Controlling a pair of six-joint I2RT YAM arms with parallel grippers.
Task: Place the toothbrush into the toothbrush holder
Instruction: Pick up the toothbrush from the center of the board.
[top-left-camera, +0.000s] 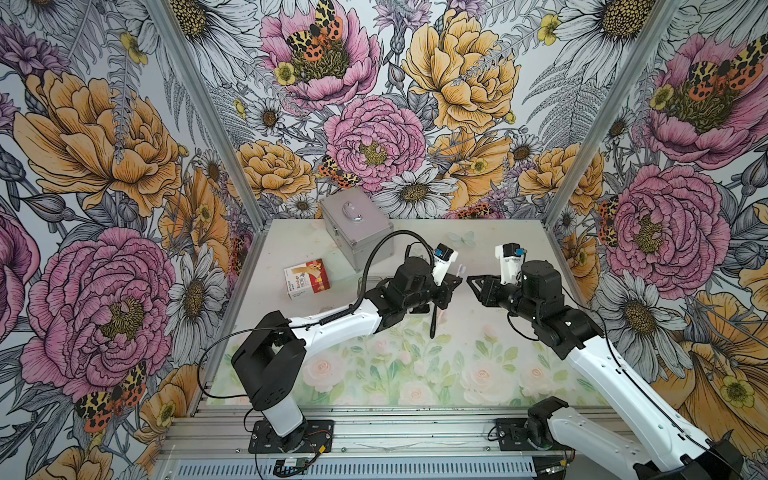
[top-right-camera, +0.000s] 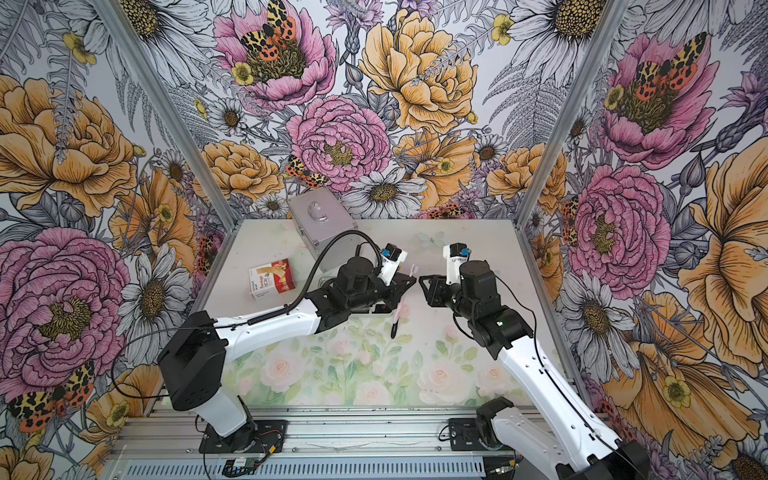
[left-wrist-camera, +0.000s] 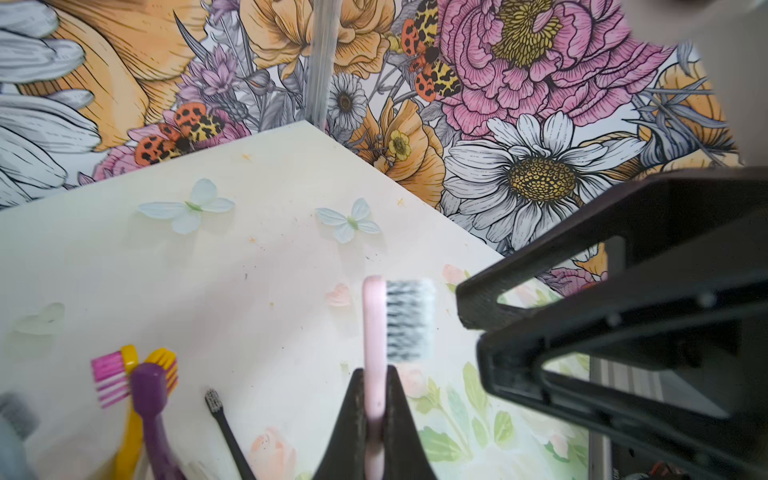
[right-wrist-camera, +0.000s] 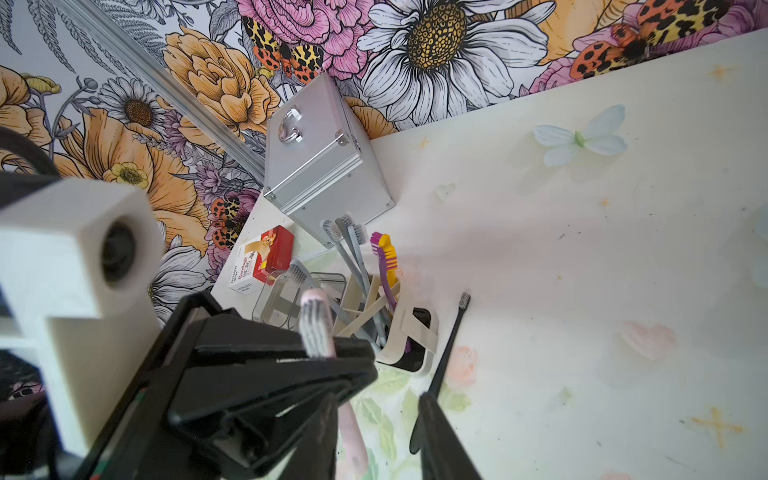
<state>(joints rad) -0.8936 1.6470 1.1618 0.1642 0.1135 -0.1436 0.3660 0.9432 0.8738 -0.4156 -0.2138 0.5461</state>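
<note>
My left gripper (left-wrist-camera: 375, 374) is shut on the neck of the pink toothbrush (left-wrist-camera: 374, 316). Its grey-and-white bristle head stands above the jaws. In both top views the left gripper (top-left-camera: 456, 284) hangs over the table's middle, tip to tip with my right gripper (top-left-camera: 473, 284). My right gripper (right-wrist-camera: 378, 401) is open, and the pink handle (right-wrist-camera: 353, 432) hangs between its jaws, close to one finger. The white toothbrush holder (right-wrist-camera: 415, 332) with a dark base stands just beyond. It holds grey, yellow and purple brushes, with clear cups (right-wrist-camera: 291, 299) beside them. My left arm hides it in the top views.
A black toothbrush (right-wrist-camera: 451, 336) lies on the table beside the holder. The silver metal case (top-left-camera: 357, 226) stands at the back left, near the wall. A red-and-white bandage box (top-left-camera: 306, 278) lies beyond my left arm.
</note>
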